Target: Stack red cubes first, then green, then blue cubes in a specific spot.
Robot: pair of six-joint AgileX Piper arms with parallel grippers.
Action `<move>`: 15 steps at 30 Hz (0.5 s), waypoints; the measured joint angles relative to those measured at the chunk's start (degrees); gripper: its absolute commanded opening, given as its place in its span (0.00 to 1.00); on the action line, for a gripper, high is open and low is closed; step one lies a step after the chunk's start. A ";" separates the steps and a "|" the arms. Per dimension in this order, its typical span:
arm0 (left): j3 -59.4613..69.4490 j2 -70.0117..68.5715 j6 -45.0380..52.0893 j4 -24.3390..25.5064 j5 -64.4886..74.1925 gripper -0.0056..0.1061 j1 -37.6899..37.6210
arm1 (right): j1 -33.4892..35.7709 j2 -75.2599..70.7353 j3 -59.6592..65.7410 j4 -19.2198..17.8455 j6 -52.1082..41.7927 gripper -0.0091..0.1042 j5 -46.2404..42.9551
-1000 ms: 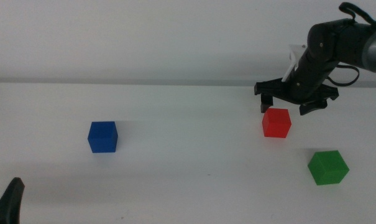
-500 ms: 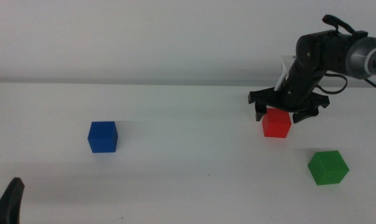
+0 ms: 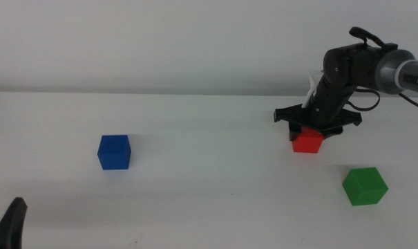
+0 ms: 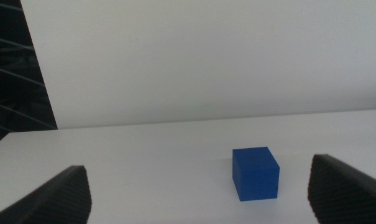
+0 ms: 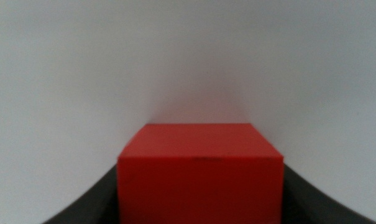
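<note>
right arm: enters from right edge, bent downward | right gripper (image 3: 316,129): right of centre in middle view, jaws closed on the red cube | left gripper (image 3: 8,225): bottom-left corner, jaws wide apart

Open table (image 3: 215,173) between well-spaced cubes

A plain white table (image 3: 209,200) meets a pale wall (image 3: 160,41) behind it
</note>
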 measured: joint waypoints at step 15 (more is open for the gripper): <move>0.00 0.00 0.00 0.00 0.00 0.89 0.00 | 10.73 -7.92 -2.11 -3.08 15.48 0.31 8.00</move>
